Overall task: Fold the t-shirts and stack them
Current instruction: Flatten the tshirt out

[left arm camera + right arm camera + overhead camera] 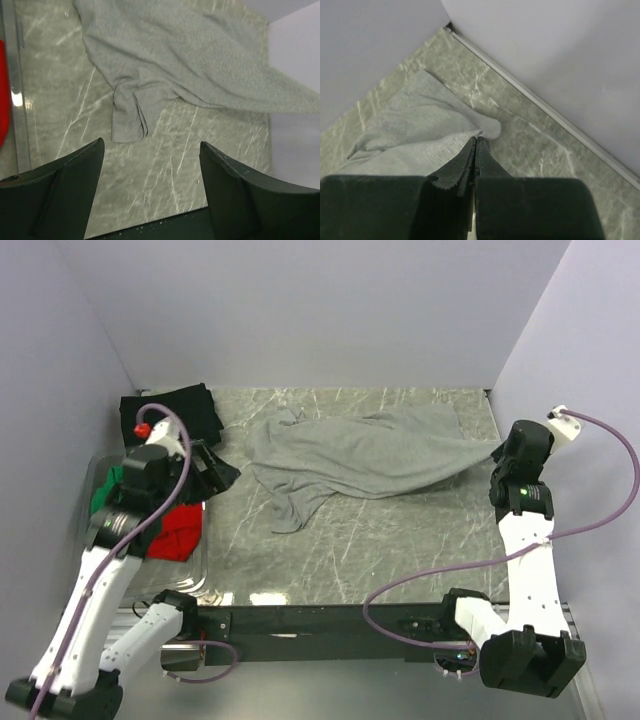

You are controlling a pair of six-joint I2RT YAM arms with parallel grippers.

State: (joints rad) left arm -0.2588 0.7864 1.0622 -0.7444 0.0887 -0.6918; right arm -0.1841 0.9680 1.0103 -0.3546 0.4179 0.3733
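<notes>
The heather-grey t-shirt [350,455] lies crumpled across the middle and back of the marble table, pulled out toward the right. My right gripper [497,453] is shut on its right edge; in the right wrist view the jaws [477,138] pinch the grey cloth [410,120]. My left gripper [215,472] is open and empty at the left, above the table; the grey shirt [200,60] lies beyond its fingers [75,170]. A black shirt [170,410] lies at the back left. The red shirt [180,530] and green shirt [103,495] lie under the left arm.
A clear tray [190,585] at the left holds the red and green shirts. Lilac walls enclose the table at back, left and right. The right wall stands close to my right gripper. A dark bar [320,620] runs along the near edge.
</notes>
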